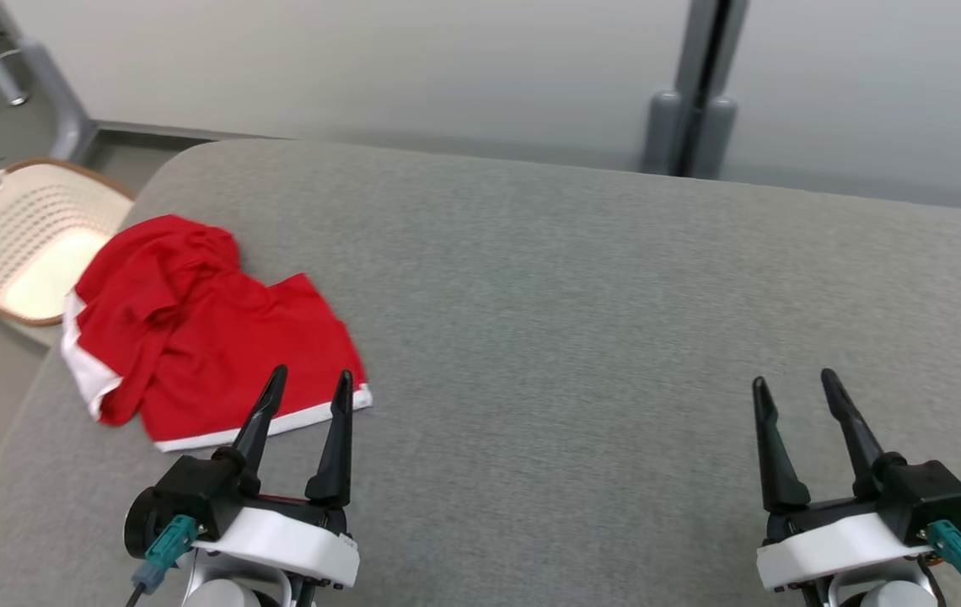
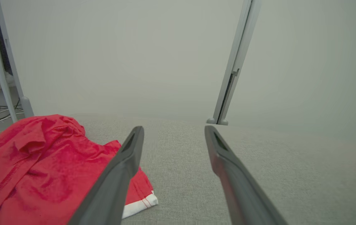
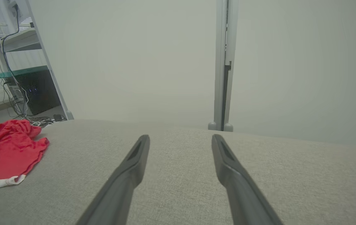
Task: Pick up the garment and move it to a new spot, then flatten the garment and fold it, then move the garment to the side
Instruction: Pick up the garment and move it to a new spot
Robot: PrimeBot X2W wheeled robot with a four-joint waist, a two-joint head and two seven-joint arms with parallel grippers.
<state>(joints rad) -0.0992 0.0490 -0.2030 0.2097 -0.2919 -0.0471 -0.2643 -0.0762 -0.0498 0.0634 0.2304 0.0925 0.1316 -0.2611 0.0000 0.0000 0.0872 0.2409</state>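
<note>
Surface (image 1: 582,320): big grey fabric-covered top with rounded far-left corner, takes up most of the head view.

Wall panels: pale grey, running behind the far edge, with a grey post (image 1: 695,93) standing just past that edge, right of the middle.

Garment (image 1: 194,329): red with white trim, lying rumpled and bunched up by the left edge of the surface, about midway between near and far. One white hem runs along its near side, more white shows on its left side.

Basket (image 1: 25,219): cream, perforated, brownish rim, sitting down on the floor off the left edge, just beyond the garment.

Left end effector (image 1: 312,375): fingers spread apart, nothing between them. Its tips overlap the garment's near-right hem corner in the head view; they're held above it, not touching the cloth.

Right end effector (image 1: 792,379): also spread wide and holding nothing, over bare fabric near the right side, well apart from the garment.
</note>
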